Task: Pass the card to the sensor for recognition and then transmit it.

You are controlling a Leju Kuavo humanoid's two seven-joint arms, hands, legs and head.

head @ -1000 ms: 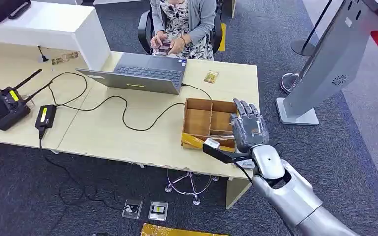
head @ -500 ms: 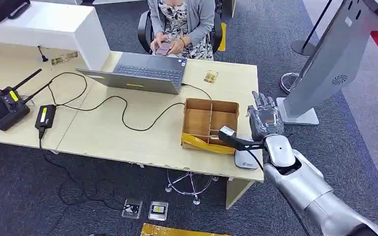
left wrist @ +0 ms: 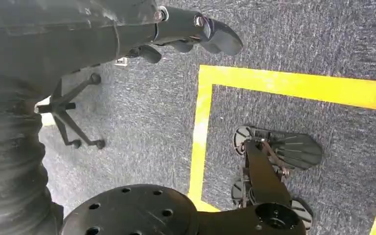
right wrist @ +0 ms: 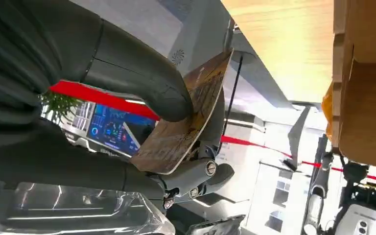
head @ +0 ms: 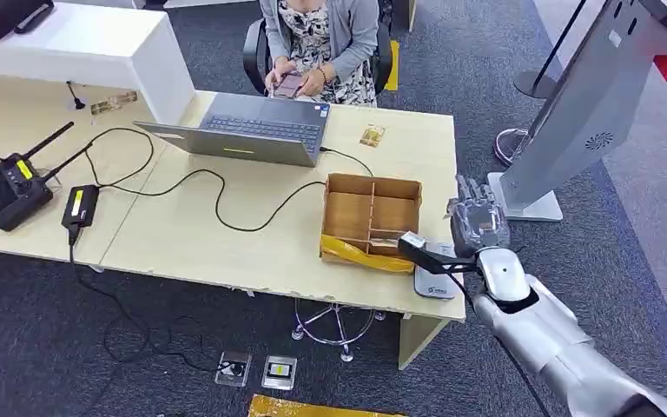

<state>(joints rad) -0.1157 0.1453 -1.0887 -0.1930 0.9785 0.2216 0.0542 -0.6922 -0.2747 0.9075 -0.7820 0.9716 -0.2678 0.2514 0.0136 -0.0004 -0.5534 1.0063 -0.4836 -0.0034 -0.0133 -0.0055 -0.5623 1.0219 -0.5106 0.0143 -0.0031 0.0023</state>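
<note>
A laptop (head: 256,129) sits at the table's (head: 182,234) far edge, a person (head: 321,39) seated behind it. A divided box (head: 370,217) lies near the right end, with the sensor (head: 432,280) just right of it.

Head camera looks down from high at a pale wooden desk (head: 226,234). Left wrist camera faces grey carpet floor (left wrist: 298,44). Right wrist camera sits close behind its hand (right wrist: 127,98), sharing the open brown wooden divided box (head: 372,213) with the head view.
</note>
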